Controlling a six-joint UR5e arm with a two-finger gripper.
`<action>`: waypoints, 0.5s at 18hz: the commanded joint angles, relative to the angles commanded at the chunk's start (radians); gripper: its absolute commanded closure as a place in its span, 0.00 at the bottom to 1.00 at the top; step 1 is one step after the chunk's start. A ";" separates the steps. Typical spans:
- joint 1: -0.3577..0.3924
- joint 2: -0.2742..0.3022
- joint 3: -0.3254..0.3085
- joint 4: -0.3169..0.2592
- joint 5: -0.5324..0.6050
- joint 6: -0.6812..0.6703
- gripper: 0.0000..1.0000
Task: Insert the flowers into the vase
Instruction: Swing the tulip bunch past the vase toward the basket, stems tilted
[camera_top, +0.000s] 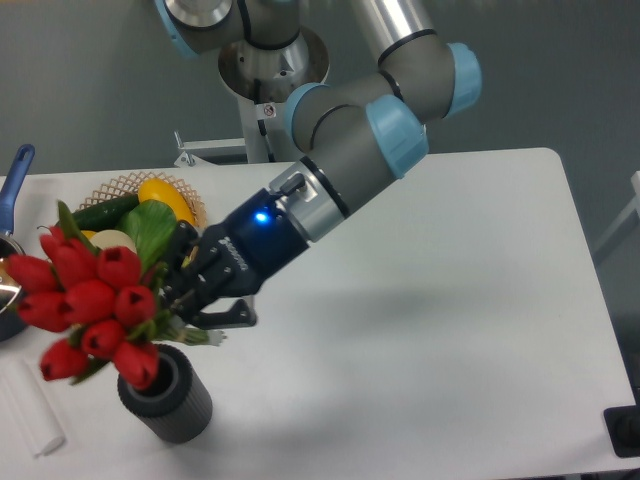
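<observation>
The flowers (88, 302), a tight bunch of red tulip buds with green leaves, hang in the air at the left, held by their stems. My gripper (196, 296) is shut on those stems, with the arm reaching in from the upper right. The buds point left, out past the vase. The vase (168, 398), a dark grey ribbed cylinder, stands near the table's front left, right below the lowest buds and the stems. Most of its mouth is covered by the buds.
A wicker basket (190, 206) of green, yellow and orange vegetables sits behind the flowers at the left. A dark saucepan with a blue handle (15, 172) is at the far left edge. A white block (30, 408) lies at the front left corner.
</observation>
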 joint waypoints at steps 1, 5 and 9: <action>-0.005 -0.002 0.008 0.000 -0.020 0.002 0.82; -0.011 -0.032 0.011 0.000 -0.129 0.083 0.82; -0.012 -0.075 0.012 0.000 -0.147 0.147 0.82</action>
